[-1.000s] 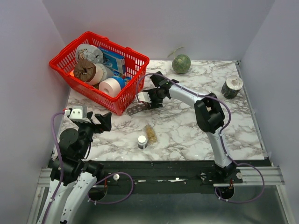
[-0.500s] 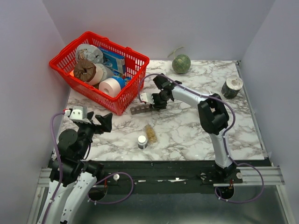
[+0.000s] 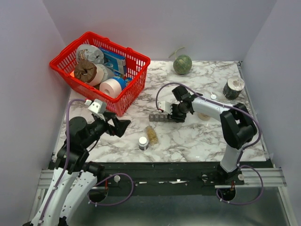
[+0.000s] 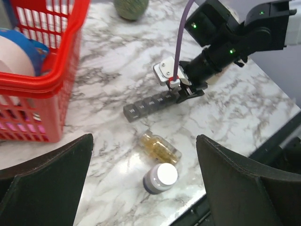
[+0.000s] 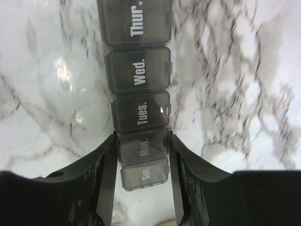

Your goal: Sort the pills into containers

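Observation:
The containers point(image 3: 159, 117) are a dark-grey strip of day-labelled lidded compartments lying flat mid-table. My right gripper point(image 3: 175, 114) is shut on its right end; in the right wrist view its jaws pinch the "Mon." and "Sun." compartments of the strip point(image 5: 138, 75), gripper point(image 5: 142, 141). The pills point(image 3: 151, 134) show tan-yellow inside a clear vial lying on its side just in front of the strip, vial point(image 4: 161, 147). My left gripper point(image 3: 118, 125) hovers open, left of the vial and apart from it. In its wrist view, the left gripper point(image 4: 144, 139) frames the vial and the strip point(image 4: 150, 104).
A small dark white-capped bottle point(image 3: 143, 142) stands right beside the vial. The red wire basket point(image 3: 133, 55) of rolls and boxes fills the back left. A green ball point(image 3: 182, 64) sits at the back, a tape roll point(image 3: 233, 87) at the right edge.
My right gripper closed on the strip and dragged it from beside the basket rightward and nearer, to mid-table. My left arm swung forward and right toward the vial.

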Available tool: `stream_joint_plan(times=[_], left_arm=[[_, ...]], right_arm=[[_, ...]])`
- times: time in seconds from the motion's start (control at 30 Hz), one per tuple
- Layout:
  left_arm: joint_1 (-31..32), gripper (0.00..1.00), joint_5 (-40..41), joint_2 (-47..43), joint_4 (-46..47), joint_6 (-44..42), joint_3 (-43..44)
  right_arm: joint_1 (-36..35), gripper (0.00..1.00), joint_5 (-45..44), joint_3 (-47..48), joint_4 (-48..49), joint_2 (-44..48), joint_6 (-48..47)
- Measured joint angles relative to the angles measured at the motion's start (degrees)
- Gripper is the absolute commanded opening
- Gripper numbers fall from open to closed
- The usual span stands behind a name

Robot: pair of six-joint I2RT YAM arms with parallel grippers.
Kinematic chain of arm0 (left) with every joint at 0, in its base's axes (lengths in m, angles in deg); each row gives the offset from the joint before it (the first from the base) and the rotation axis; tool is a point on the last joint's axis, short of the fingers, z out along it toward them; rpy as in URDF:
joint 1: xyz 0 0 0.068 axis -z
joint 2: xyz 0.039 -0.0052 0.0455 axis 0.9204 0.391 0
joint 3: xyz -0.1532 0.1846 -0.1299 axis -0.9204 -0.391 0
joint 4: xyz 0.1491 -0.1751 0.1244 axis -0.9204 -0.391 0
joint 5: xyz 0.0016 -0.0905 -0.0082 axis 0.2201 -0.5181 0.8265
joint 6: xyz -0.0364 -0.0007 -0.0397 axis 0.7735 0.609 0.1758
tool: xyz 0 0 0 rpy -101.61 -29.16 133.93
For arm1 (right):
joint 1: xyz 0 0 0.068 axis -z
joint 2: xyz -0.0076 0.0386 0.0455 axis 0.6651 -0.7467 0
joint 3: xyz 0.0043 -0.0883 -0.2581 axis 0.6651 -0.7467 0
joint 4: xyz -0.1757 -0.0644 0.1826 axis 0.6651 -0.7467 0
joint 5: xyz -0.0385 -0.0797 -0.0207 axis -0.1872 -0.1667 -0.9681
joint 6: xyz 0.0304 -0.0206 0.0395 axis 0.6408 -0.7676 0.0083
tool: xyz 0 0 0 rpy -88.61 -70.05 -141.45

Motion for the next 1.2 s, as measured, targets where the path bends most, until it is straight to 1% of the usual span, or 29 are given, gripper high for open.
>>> stream_joint_plan(times=[0.07,0.17,0.2,0.23,0.4,0.47,0.5,0.63,0.7,0.77,0.87,0.93,1.2], left_arm=[[0.00,0.98,-2.97,2.10,0.59,0.48,0.02],[0.00,0.98,-7.13,4.57,2.14,1.66,0.02],[0.00,0.98,-8.04,5.16,2.80,2.05,0.02],[0.00,0.98,-9.16,5.79,3.41,2.62,0.02],[0.39,0.98,-13.33,10.32,8.13,6.21,-1.40],[1.57,0.97,-13.84,12.81,9.35,7.56,-2.08],[2.64,0.97,-13.92,14.36,9.75,8.11,-2.14],[7.45,0.95,-13.00,19.89,10.54,8.66,-1.88],[10.25,0.95,-11.58,23.41,9.18,7.63,-0.20],[12.22,0.95,-9.75,28.04,7.80,5.16,2.95],[14.16,0.95,-6.97,36.28,4.98,-1.51,8.92],[14.73,0.95,-5.95,40.57,4.48,-6.82,11.06],[17.97,0.97,-5.18,50.45,9.42,-31.58,9.16]], right_arm=[[0.83,0.43,-0.28,-2.86,0.66,2.19,0.59],[1.95,0.52,-0.46,-6.05,2.14,4.50,1.16],[2.14,0.58,-0.48,-6.91,2.67,5.09,1.31],[2.32,0.61,-0.48,-7.56,2.97,5.60,1.51],[2.43,0.76,0.02,-8.79,3.21,6.25,3.82],[2.86,0.78,1.25,-8.81,3.04,6.82,4.74],[3.13,0.81,1.99,-8.81,2.99,7.17,5.20],[5.18,0.82,6.19,-8.81,2.10,10.01,6.43],[7.08,0.82,8.41,-8.72,1.03,12.31,6.47],[8.96,0.82,10.62,-8.35,-0.59,14.51,6.43],[11.37,0.81,14.25,-7.08,-3.67,16.24,6.75],[12.31,0.81,16.48,-6.32,-5.16,16.35,7.48],[13.94,0.80,25.68,-3.54,-9.94,16.35,12.63]])
